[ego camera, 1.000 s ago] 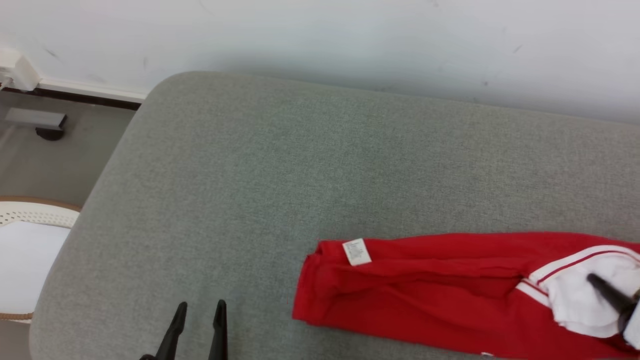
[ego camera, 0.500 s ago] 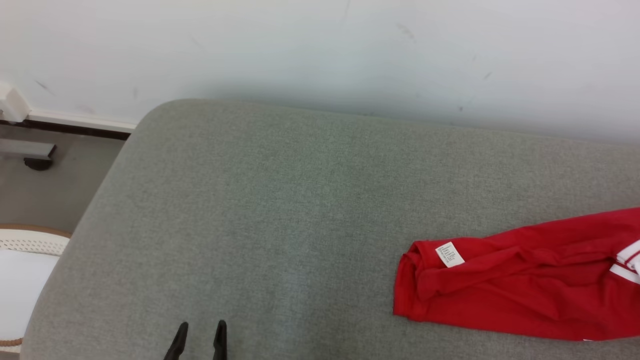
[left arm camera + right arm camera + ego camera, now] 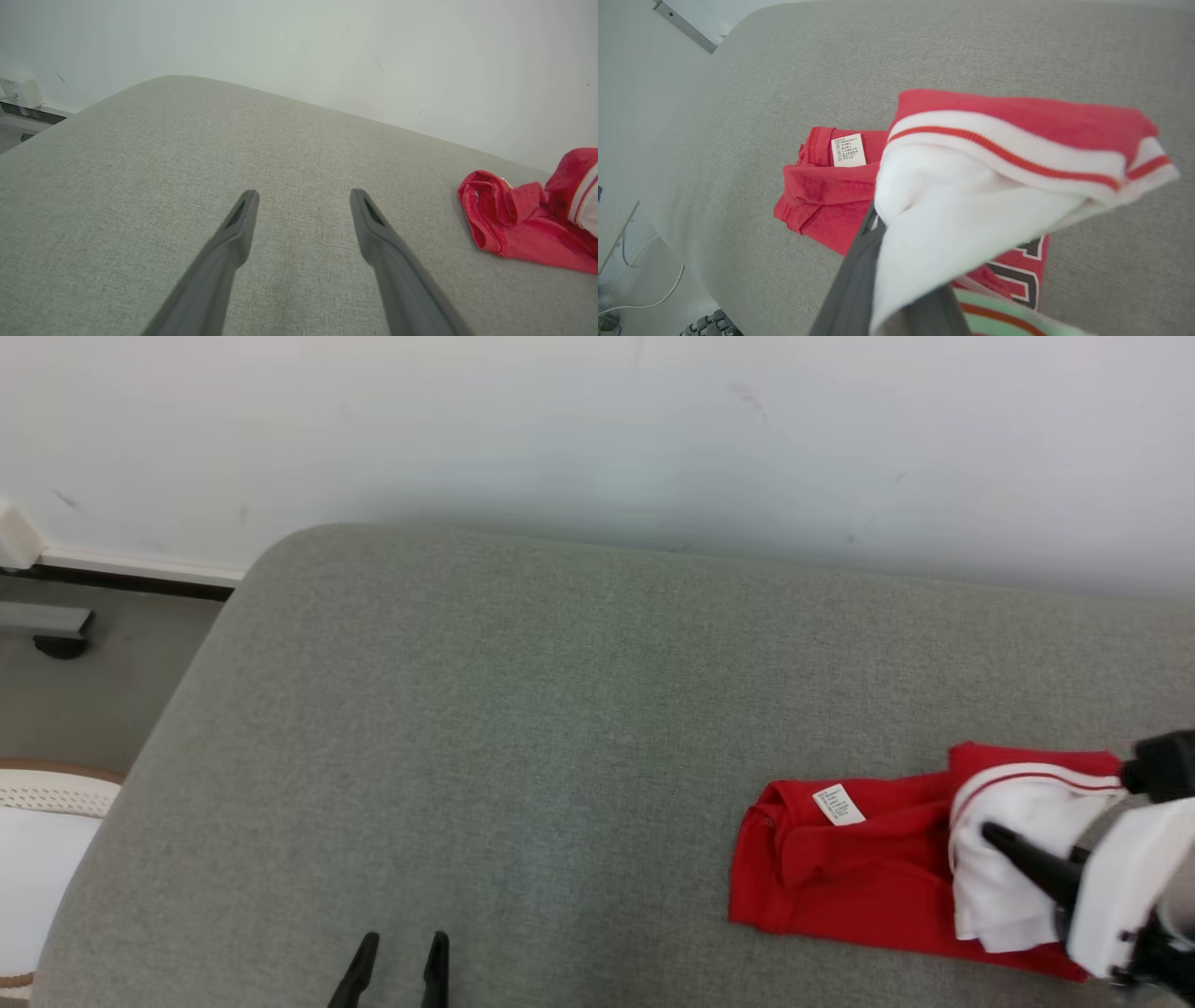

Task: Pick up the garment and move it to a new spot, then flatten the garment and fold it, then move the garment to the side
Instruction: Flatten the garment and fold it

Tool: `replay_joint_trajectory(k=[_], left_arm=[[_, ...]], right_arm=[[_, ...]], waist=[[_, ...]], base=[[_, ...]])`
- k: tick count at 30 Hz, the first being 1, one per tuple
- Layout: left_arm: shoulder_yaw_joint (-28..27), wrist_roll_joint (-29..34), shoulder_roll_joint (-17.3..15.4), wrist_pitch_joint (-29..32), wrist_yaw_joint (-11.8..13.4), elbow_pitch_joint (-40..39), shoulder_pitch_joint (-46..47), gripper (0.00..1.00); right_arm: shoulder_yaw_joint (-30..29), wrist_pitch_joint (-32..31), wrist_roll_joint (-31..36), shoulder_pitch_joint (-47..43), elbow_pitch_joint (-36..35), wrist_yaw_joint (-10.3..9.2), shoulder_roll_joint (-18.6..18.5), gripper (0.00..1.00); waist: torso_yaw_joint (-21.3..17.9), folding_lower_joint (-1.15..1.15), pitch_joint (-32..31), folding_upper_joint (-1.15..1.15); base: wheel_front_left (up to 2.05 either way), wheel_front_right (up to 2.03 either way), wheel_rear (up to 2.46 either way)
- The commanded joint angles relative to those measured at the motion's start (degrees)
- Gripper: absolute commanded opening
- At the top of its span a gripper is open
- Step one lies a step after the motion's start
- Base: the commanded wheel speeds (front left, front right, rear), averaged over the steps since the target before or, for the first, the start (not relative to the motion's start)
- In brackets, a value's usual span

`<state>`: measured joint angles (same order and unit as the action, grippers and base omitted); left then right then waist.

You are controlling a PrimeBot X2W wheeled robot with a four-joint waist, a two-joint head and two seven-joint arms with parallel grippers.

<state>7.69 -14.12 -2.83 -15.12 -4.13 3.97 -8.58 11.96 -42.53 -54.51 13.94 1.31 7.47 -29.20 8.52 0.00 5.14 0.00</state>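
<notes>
- Two grippers logged, nearest first. My left gripper [image 3: 403,945] sits at the near edge of the grey cushion [image 3: 560,709], fingers spread wide with nothing between them. The left wrist view has it over bare fabric.
- My right gripper [image 3: 999,845] is at the near right. Its dark fingers are pinched together on the white part [image 3: 1013,803] of the garment [image 3: 840,882], and in the right wrist view that cloth drapes over them.
- Garment: red, on the right side of the cushion, well apart from the left gripper. Its left end lies bunched on the cushion. The white part, edged with a red stripe, is held up over the red body.
- White care label [image 3: 838,805]: face up near the garment's left end.
- Right wrist view: black-and-white lettering [image 3: 1024,268] on red cloth below the held part; I cannot read it.
- Far side: the cushion's rounded corner against a pale wall [image 3: 597,429], and grey floor [image 3: 93,691] off to the left.
</notes>
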Motion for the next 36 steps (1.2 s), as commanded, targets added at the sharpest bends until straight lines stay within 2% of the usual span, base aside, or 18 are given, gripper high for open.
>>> replay_joint_trajectory(k=[1, 6, 9, 13, 14, 16, 18, 20, 22, 23, 24, 30, 36], left_arm=[[0.02, 0.51, -0.19, 0.01, -0.23, 0.23, 0.58, 1.0], [1.22, 0.0, -0.19, 0.01, -0.26, 0.53, 1.41, 1.0], [1.74, -0.61, -0.19, 0.01, -0.09, 0.66, 1.4, 1.0], [2.23, -1.18, -0.19, 0.01, 0.17, 1.0, 0.56, 1.0], [2.34, -1.34, -0.19, 0.01, 0.36, 1.04, 0.34, 1.0], [2.6, -1.62, -0.19, 0.01, 0.53, 1.03, 0.1, 1.0], [2.92, -1.75, -0.19, 0.01, 0.62, 1.07, 0.11, 1.0], [3.08, -2.05, -0.19, 0.01, 0.77, 1.24, 0.05, 1.0], [3.23, -2.34, -0.19, 0.01, 0.98, 1.28, 0.2, 1.0], [3.27, -2.43, -0.19, 0.01, 0.99, 1.29, 0.23, 1.0], [3.3, -2.52, -0.19, 0.01, 1.07, 1.29, 0.22, 1.0], [2.77, -2.0, -0.19, 0.01, 1.32, 1.08, -0.28, 1.0], [2.18, -1.35, -0.19, 0.01, 1.01, 1.08, -0.6, 1.0]], right_arm=[[0.22, -0.04, 1.13, 1.1, 0.67, 0.02, 1.35, 0.0], [1.88, -0.21, 6.26, 3.43, 5.25, 0.02, 9.96, 0.0], [2.25, -0.41, 8.15, 4.01, 7.07, 0.02, 13.16, 0.0], [1.65, -0.43, 10.41, 4.45, 8.69, 0.02, 15.69, 0.0], [1.61, -0.55, 10.81, 4.5, 8.86, 0.02, 16.09, 0.07], [1.44, -0.65, 11.52, 4.65, 9.17, 0.02, 16.48, 0.44], [1.12, 0.28, 12.32, 4.96, 9.32, 0.02, 17.18, 0.49], [1.07, 0.6, 13.12, 4.9, 9.74, 0.02, 17.85, 0.44], [0.7, 1.23, 13.91, 5.17, 10.2, 0.02, 18.65, 0.46], [0.81, 1.25, 14.19, 5.28, 10.33, 0.02, 19.16, 0.67], [0.91, 1.4, 14.62, 5.36, 10.45, 0.02, 19.59, 1.0], [0.04, 5.19, 13.28, 6.1, 9.99, 0.02, 23.12, 1.0], [1.65, 7.24, 10.87, 5.42, 8.02, 0.02, 24.84, 1.0]], waist=[[0.14, 0.0, 0.27, 0.0], [0.95, 0.0, 0.58, 0.0], [1.41, 0.0, 0.54, 0.0], [1.87, 0.0, 0.2, 0.0], [1.94, 0.0, 0.13, 0.0], [2.06, 0.0, 0.07, 0.0], [2.18, 0.0, 0.01, 0.0], [2.26, 0.0, -0.09, 0.0], [2.25, 0.0, -0.14, 0.0], [2.21, 0.0, -0.17, 0.0], [2.15, 0.0, -0.2, 0.0], [1.25, 0.0, -0.5, 0.0], [-0.52, 0.0, -0.98, 0.0]], base=[[0.0, 0.0, 0.0], [0.0, 0.0, 0.0], [0.0, 0.0, 0.0], [0.0, 0.0, 0.0], [0.0, 0.0, 0.0], [0.0, 0.0, 0.0], [0.0, 0.0, 0.0], [0.0, 0.0, 0.0], [0.0, 0.0, 0.0], [0.0, 0.0, 0.0], [0.0, 0.0, 0.0], [0.0, 0.0, 0.0], [0.0, 0.0, 0.0]])
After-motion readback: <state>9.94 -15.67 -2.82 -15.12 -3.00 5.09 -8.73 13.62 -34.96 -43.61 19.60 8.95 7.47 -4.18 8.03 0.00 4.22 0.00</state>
